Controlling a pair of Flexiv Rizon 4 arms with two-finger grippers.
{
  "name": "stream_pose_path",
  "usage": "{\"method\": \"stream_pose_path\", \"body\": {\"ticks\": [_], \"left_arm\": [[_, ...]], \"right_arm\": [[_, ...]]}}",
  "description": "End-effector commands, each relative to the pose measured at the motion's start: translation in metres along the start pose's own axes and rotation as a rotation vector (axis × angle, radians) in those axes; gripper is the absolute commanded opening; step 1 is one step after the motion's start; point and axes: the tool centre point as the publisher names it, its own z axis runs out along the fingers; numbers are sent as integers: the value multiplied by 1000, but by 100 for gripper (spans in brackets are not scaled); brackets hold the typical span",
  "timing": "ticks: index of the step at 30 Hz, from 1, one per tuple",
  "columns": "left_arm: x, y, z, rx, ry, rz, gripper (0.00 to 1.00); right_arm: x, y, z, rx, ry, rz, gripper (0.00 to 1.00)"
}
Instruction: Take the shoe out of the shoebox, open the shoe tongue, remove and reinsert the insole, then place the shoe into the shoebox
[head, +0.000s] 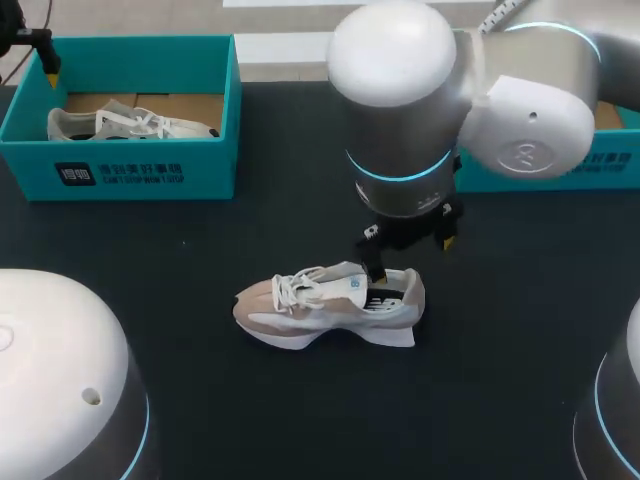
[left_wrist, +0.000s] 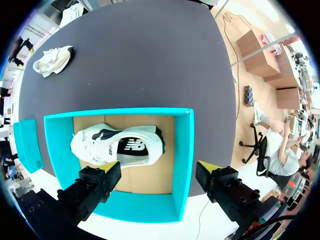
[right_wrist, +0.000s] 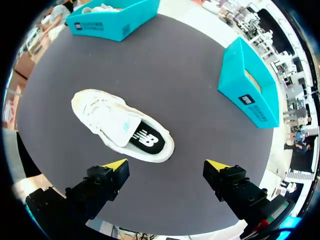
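A beige-and-white shoe (head: 325, 305) lies on its sole in the middle of the black table, toe to the left. Its black insole (right_wrist: 148, 140) shows inside the heel opening, and the tongue (right_wrist: 122, 125) lies over the front. My right gripper (right_wrist: 167, 164) hangs open just above the heel end (head: 410, 243), with nothing between its fingers. A second white shoe (left_wrist: 117, 145) lies in the teal shoebox (head: 130, 165) at the back left. My left gripper (left_wrist: 159, 167) is open above that box's far left corner (head: 48, 70), holding nothing.
Another teal box (head: 560, 170) stands at the back right, partly hidden by my right arm's elbow (head: 400, 90). It also appears beyond the shoe as the box (right_wrist: 250, 85) in the right wrist view. Bare black table surrounds the shoe.
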Motion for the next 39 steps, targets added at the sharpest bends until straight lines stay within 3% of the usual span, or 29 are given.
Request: {"method": "stream_pose_path", "body": {"ticks": [1, 10, 12, 28, 33, 39], "left_arm": [[0, -2, 0, -3, 1, 0, 100], [0, -2, 0, -3, 1, 0, 100], [0, -2, 0, -3, 1, 0, 100], [0, -2, 0, -3, 1, 0, 100], [0, -2, 0, -3, 1, 0, 100], [0, -2, 0, -3, 1, 0, 100]], "right_arm": [[0, -2, 0, -134, 49, -560, 100], [-3, 13, -12, -234, 47, -1023, 100], [-7, 16, -12, -234, -123, -1007, 100], [-7, 16, -12, -234, -123, -1007, 100], [-17, 15, -10, -267, 77, -1091, 100], [-36, 16, -2, -306, 192, -1115, 100]]}}
